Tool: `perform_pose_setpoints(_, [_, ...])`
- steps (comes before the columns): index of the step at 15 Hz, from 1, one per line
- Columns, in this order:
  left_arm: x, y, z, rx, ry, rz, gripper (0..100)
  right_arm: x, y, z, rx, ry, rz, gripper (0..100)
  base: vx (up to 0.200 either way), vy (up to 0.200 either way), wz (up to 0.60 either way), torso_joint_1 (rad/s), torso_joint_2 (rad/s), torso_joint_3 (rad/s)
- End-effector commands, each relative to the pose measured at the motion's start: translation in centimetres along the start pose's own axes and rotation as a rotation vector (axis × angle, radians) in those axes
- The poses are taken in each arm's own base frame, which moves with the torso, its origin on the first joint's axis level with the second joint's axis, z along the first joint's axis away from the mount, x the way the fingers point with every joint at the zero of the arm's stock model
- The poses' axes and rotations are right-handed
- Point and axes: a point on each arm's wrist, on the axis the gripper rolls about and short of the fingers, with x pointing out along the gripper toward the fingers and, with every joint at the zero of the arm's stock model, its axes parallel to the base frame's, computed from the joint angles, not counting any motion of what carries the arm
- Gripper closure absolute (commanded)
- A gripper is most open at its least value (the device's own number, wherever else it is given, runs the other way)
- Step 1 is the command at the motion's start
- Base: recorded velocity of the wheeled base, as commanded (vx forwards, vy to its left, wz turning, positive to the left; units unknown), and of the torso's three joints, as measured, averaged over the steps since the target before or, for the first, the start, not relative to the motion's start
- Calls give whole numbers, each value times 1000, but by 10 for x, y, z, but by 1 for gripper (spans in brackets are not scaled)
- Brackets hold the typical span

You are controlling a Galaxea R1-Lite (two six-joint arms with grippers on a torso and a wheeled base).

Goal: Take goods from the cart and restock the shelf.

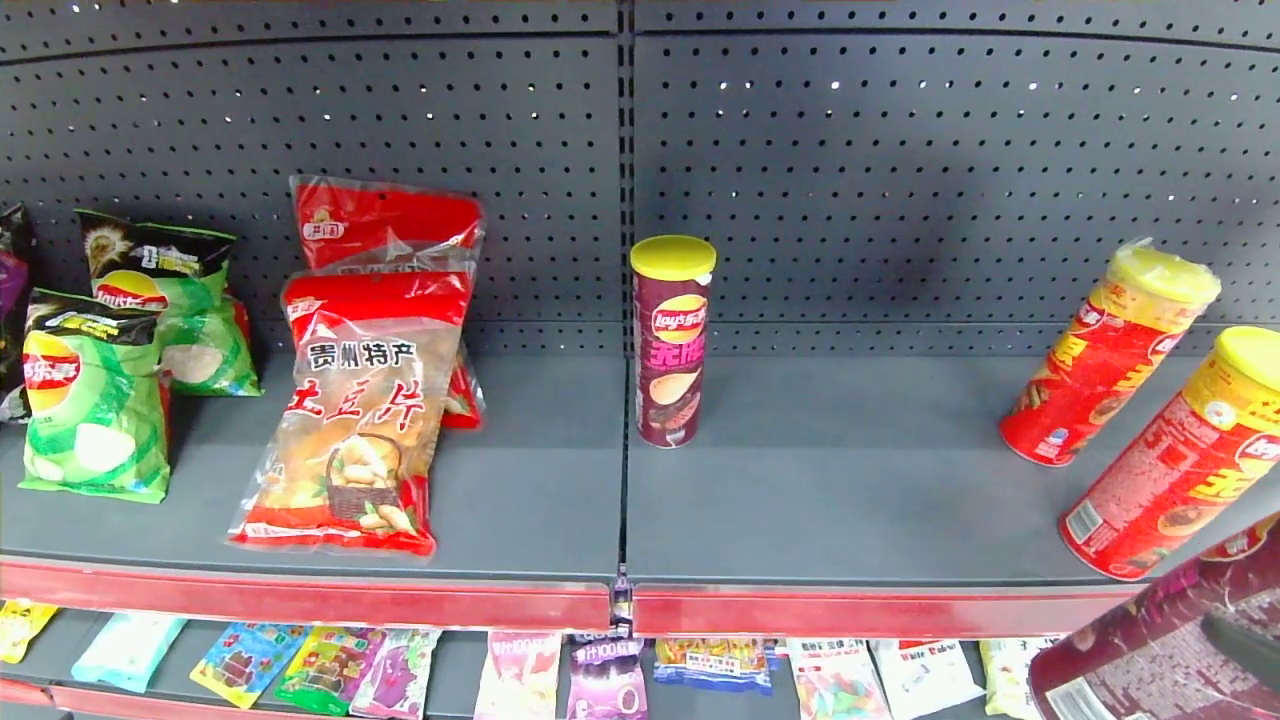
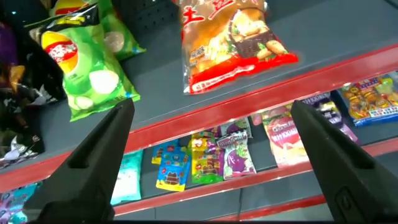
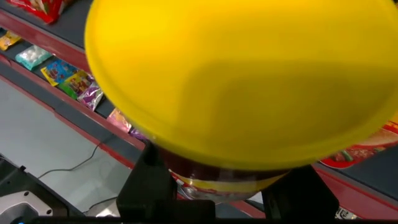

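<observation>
My right gripper (image 3: 222, 190) is shut on a maroon chip can with a yellow lid (image 3: 242, 74). In the head view this can (image 1: 1150, 650) is at the bottom right corner, below the front of the grey shelf (image 1: 800, 500), with one dark finger (image 1: 1240, 637) across it. Another maroon can (image 1: 671, 340) stands upright mid-shelf. Two red cans (image 1: 1105, 355) (image 1: 1175, 455) stand at the shelf's right end. My left gripper (image 2: 211, 109) hangs open and holds nothing, in front of the shelf's red edge (image 2: 249, 102) near the green chip bag (image 2: 87, 68).
Green chip bags (image 1: 95, 390) and red potato-slice bags (image 1: 355, 410) fill the shelf's left half. Bare shelf lies between the upright maroon can and the red cans. The lower shelf (image 1: 450, 650) holds several small candy packets. A pegboard wall (image 1: 850, 180) backs the shelf.
</observation>
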Motion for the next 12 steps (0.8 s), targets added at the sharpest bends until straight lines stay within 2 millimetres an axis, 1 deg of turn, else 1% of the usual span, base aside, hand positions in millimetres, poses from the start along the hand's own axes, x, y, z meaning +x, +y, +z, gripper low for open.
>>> perform_pose_setpoints(1, [3, 0, 2, 11, 13, -14, 0, 1, 0, 0, 0, 1, 3, 100, 0, 0, 0, 0, 0, 0])
perform_pose_setpoints(2, [4, 0, 3, 13, 14, -20, 0, 1, 0, 1, -2, -1, 2, 100, 0, 0, 0, 0, 0, 0])
perform_pose_setpoints(3, [12, 2, 16, 16, 9, -93, 0, 1, -1, 5, -4, -5, 5, 100, 0, 0, 0, 0, 0, 0])
perform_pose_setpoints(4, [30, 3, 38, 9, 4, -238, 0, 3, -1, 8, -4, -6, 17, 100, 0, 0, 0, 0, 0, 0])
perform_pose_setpoints(5, [49, 4, 59, 2, -1, -324, 0, 5, -1, 11, -7, -7, 31, 100, 0, 0, 0, 0, 0, 0])
perform_pose_setpoints(7, [103, 2, 95, -14, -34, -428, 0, 10, -2, 15, -6, 6, 40, 100, 0, 0, 0, 0, 0, 0])
perform_pose_setpoints(8, [134, -4, 115, -54, -76, -473, 0, 12, -3, 15, -4, 13, 41, 100, 0, 0, 0, 0, 0, 0])
perform_pose_setpoints(9, [162, -17, 134, -97, -78, -531, 0, 15, -4, 15, -2, 23, 42, 100, 0, 0, 0, 0, 0, 0])
perform_pose_setpoints(10, [183, -30, 146, -140, -58, -587, 0, 15, -4, 15, -2, 23, 42, 100, 0, 0, 0, 0, 0, 0])
perform_pose_setpoints(11, [207, -49, 155, -187, -33, -643, 0, 15, -4, 17, -3, 19, 41, 100, 0, 0, 0, 0, 0, 0])
perform_pose_setpoints(12, [227, -66, 164, -196, -43, -703, 0, 15, -4, 18, -3, 18, 40, 100, 0, 0, 0, 0, 0, 0])
